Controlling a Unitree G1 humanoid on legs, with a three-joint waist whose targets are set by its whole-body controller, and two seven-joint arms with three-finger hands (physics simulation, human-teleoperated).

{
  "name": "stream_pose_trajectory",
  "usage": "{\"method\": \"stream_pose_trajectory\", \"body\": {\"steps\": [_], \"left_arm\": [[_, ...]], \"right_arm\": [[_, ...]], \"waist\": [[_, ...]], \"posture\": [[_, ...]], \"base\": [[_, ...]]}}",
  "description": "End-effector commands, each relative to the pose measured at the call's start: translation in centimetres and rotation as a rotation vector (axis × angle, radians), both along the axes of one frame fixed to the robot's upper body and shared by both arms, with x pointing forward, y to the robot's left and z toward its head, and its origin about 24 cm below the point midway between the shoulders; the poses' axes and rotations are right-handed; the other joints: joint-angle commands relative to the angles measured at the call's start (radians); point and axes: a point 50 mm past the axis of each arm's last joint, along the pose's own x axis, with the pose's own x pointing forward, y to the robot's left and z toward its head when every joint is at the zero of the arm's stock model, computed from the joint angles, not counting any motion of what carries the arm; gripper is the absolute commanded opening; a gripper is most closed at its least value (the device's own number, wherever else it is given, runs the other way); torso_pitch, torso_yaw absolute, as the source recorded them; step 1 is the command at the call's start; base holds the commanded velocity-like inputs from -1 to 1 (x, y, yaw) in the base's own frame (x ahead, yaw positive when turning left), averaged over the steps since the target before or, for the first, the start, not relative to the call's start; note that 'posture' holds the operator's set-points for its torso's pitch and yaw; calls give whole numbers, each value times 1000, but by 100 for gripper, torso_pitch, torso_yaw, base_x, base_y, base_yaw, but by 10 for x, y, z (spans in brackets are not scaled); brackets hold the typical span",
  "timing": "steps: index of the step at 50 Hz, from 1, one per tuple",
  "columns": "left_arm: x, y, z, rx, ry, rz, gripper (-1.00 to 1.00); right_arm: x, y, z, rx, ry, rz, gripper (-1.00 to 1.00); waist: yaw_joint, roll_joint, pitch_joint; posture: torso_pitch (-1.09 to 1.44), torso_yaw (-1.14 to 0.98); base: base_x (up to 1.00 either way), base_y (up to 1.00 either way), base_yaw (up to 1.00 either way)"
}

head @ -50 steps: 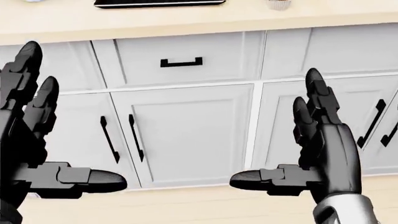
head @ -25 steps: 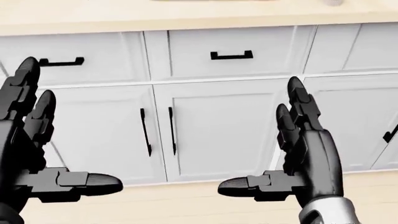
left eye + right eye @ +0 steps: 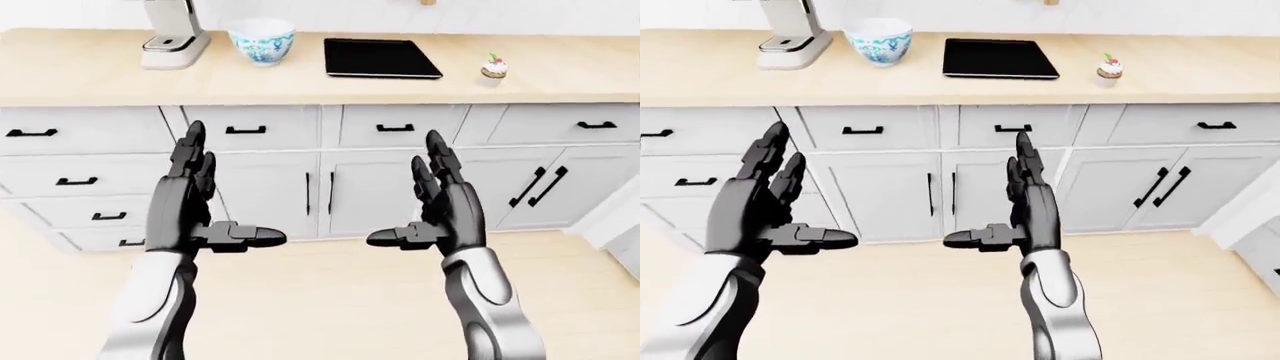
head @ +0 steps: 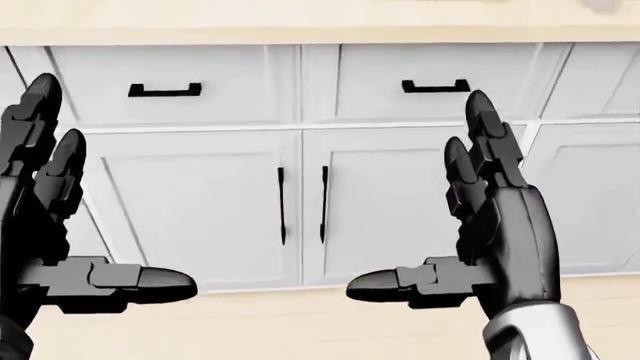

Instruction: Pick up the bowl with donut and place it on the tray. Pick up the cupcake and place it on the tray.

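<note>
Change: whole head view has slid since a second ago; the cabinet doors and drawer pulls now sit further right in it, and the tray edge has left its top. Camera moved, not the things.
Hands: two, both raised, palms facing each other. Left hand, right hand.
Fingers: spread apart on both hands, thumbs pointing inward toward one another, nothing held between them.
Bowl: one, white with a blue-green pattern, on the counter, well above and beyond the left fingertips in the left-eye view. Its inside is not visible, so the donut cannot be made out.
Tray: one, flat and black, on the counter between the two hands' lines, well above the fingertips, beside the bowl on its right.
Cupcake: one, small, pink-topped, on the counter up and right of the right fingertips, apart from the tray.
Appliance: one, white, left of the bowl, top cut off by the view's edge.
Cabinets: white, black handles; in the head view they fill the space behind the fingers.
Cut off: left hand partly cropped at the head view's left edge.
</note>
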Motion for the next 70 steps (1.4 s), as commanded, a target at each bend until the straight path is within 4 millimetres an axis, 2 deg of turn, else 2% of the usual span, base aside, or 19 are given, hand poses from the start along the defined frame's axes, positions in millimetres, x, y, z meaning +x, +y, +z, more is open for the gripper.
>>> {"method": "stream_pose_trajectory", "body": {"steps": [1,5,9,10,19,20,23,25,27,30,31,36,47,50,54,58,60,61,70], "left_arm": [[-3,-4,16,15,-76,-19,100],[-4,-4,25,27,-89,-23,100],[-4,-4,31,34,-97,-23,100],[-4,-4,33,36,-99,-23,100],[-6,-2,42,47,-116,-19,100],[-6,-2,43,47,-118,-17,100],[-7,-2,44,44,-121,-19,100],[-7,-4,42,42,-118,-26,100],[-7,-4,42,42,-118,-28,100],[-8,-4,44,45,-120,-27,100],[-7,-4,45,45,-122,-27,100],[-7,-5,52,56,-130,-30,100],[-5,-5,53,57,-132,-31,100],[-5,-5,51,52,-131,-35,100],[-5,-5,51,52,-131,-34,100],[-7,-5,54,56,-137,-33,100],[-8,-5,56,57,-139,-32,100],[-8,-5,56,58,-141,-32,100],[-12,-3,62,60,-152,-28,100]], "right_arm": [[-1,0,14,3,-60,7,100],[-1,1,21,-2,-68,13,100],[-1,1,29,-6,-80,14,100],[-1,1,33,-7,-85,15,100],[0,-1,42,3,-91,4,100],[0,-1,42,1,-90,1,100],[-1,-1,42,-2,-91,6,100],[-2,-1,42,-1,-92,6,100],[-1,-1,40,4,-90,10,100],[-3,2,44,6,-99,25,100],[-4,2,46,23,-109,35,100],[-7,-2,56,43,-142,17,100],[-13,-5,63,55,-166,22,100],[-16,-8,67,53,-176,12,100],[-16,-9,68,35,-178,-3,100],[-21,-10,73,31,-198,-2,100],[-24,-12,77,29,-208,-11,100],[-25,-13,79,28,-212,-18,100],[-31,-16,87,30,-245,-30,100]], "waist": [[-2,20,-36],[7,-22,6],[12,-110,-25],[-3,-50,13],[-17,20,-20],[23,-23,-16],[-3,-12,-31],[10,34,-38],[14,26,3],[18,35,-16],[37,0,-10],[21,46,-12],[19,-4,-47],[15,-20,28],[5,-46,-17],[-7,-5,-13],[-3,95,-47],[-2,66,4],[21,5,16]], "posture": [[0,0],[0,0],[0,0],[0,0],[0,0],[0,0],[0,0],[0,0],[0,0],[0,0],[0,0],[0,0],[0,0],[0,0],[0,0],[0,0],[0,0],[0,0],[0,0]], "base": [[16,0,0],[42,0,0],[46,0,0],[47,0,0],[47,5,0],[45,0,88],[45,0,97],[45,0,97],[45,0,97],[44,22,64],[44,0,0],[46,0,0],[69,0,0],[71,0,0],[39,0,0],[0,0,0],[0,0,0],[0,0,0],[0,0,0]]}}
